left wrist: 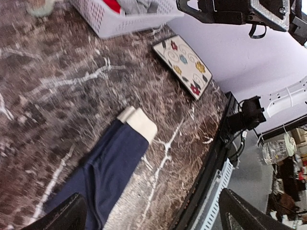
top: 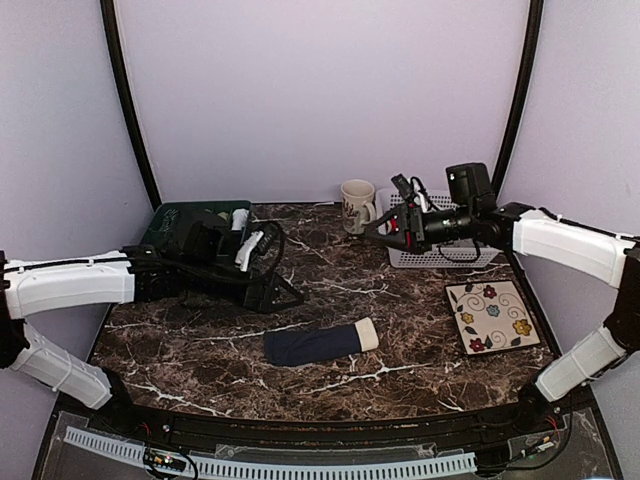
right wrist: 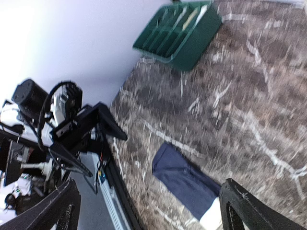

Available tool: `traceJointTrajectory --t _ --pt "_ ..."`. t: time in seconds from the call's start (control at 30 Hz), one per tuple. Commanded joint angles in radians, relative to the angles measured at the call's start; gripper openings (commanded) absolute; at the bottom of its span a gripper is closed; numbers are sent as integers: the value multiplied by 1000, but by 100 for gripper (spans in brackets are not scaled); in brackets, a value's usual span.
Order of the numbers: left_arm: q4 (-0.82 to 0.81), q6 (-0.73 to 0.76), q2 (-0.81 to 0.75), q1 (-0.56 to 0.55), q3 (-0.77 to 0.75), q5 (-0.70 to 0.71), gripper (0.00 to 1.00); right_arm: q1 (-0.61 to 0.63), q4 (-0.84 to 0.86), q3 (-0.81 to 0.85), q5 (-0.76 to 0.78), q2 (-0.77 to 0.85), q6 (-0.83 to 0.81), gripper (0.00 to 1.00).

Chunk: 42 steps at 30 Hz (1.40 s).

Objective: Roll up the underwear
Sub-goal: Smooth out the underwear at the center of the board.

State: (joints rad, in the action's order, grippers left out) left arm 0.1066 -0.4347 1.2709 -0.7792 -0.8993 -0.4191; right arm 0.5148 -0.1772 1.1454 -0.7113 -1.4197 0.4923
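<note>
A dark navy underwear (top: pixel 312 346) with a cream waistband lies as a long folded strip on the marble table (top: pixel 400 300), near the front centre. It also shows in the left wrist view as the navy underwear (left wrist: pixel 110 172) and in the right wrist view as the same strip (right wrist: pixel 184 179). My left gripper (top: pixel 283 265) hovers behind and to the left of it, open and empty. My right gripper (top: pixel 383 207) hangs at the back right, open and empty. More underwear, one red (left wrist: pixel 112 5) and one grey (left wrist: pixel 136 5), sits in a white basket (left wrist: pixel 129 21).
The white basket (top: pixel 440 250) stands at the back right beside a mug (top: pixel 357 205). A green tray (top: pixel 195 222) is at the back left. A flowered tile (top: pixel 492 316) lies at the right.
</note>
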Motion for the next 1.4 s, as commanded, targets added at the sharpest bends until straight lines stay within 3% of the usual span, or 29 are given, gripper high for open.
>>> traceJointTrajectory --t 0.0,0.2,0.47,0.7,0.83,1.03,1.37 --pt "-167 -163 99 -60 53 -112 96 54 157 -153 -271 -38 140 100" --pt "-368 -264 261 -104 90 -227 94 162 228 -229 -304 -131 188 100" --pt "-536 -340 464 -102 66 -286 92 163 335 -213 -328 -382 253 98" --pt "-563 -366 565 -62 111 -261 90 98 191 -201 -253 -521 149 95" --pt "-510 -330 543 -9 159 -236 89 90 135 -194 -207 -513 122 94" --pt "-355 -199 472 0 109 -274 89 105 131 -183 -202 -415 164 91" --pt "-86 -54 233 28 68 -183 90 94 -75 28 -156 -330 55 87"
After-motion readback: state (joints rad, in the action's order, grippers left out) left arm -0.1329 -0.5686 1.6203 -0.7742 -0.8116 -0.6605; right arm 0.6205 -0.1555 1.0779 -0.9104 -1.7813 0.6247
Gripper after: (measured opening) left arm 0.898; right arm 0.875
